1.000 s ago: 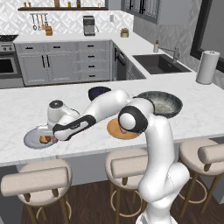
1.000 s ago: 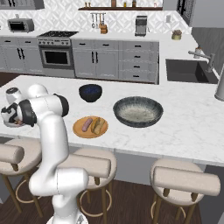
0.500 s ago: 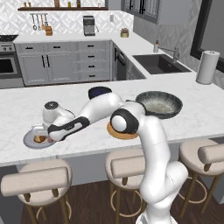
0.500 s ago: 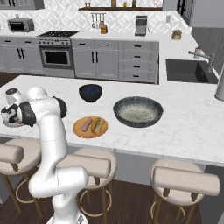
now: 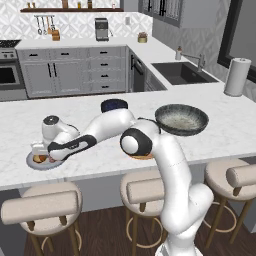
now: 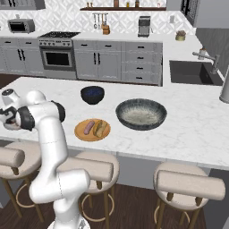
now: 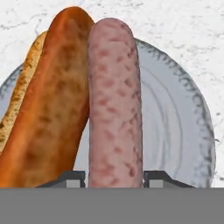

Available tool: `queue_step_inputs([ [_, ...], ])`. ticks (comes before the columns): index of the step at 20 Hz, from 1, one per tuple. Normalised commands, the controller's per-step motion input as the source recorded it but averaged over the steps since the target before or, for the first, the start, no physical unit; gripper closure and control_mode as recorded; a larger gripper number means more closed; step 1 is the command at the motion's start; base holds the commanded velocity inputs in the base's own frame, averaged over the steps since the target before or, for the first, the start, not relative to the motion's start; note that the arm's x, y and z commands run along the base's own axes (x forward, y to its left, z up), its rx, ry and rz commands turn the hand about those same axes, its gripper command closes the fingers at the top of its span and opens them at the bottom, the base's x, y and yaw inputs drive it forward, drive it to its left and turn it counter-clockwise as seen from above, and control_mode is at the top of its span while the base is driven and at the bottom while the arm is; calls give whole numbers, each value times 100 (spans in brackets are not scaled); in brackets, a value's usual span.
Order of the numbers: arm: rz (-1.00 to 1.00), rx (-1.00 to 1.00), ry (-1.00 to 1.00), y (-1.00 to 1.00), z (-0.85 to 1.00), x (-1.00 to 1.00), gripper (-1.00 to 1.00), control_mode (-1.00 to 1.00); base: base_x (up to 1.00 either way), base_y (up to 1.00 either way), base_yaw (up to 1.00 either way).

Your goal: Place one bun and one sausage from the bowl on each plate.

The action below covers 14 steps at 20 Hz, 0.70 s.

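Note:
The light grey plate (image 7: 197, 113) lies under my hand near the counter's left front edge, seen as plate (image 5: 33, 165) in the left base view. On it rest a brown bun (image 7: 48, 109) and, right beside it, a pink sausage (image 7: 113, 100). My gripper (image 7: 113, 177) is shut on the sausage, a finger tip close against each side. The gripper (image 5: 42, 156) hangs low over that plate. The tan-orange plate (image 6: 91, 135) holds another sausage (image 6: 89, 127) and bun (image 6: 100, 128). The wide speckled bowl (image 6: 141, 114) stands to its right.
A small glossy dark blue bowl (image 6: 92, 94) stands behind the orange plate. Padded stools line the counter's front edge. A paper towel roll (image 5: 236, 76) stands at the far right beside the sink (image 5: 182, 72).
The hand has moved left and down onto the grey plate with the sausage in it. The bowl and the orange plate have not moved.

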Motion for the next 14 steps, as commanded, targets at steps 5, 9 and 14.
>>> queue_step_inputs([
  [5, 0, 0, -7, -3, 3, 0, -100, -100, 0, 0, 0],
  [9, 0, 0, -6, -34, 30, -19, -100, -100, 0, 0, 0],
  [14, 0, 6, -10, -96, 42, -42, -100, -100, 0, 0, 0],
])
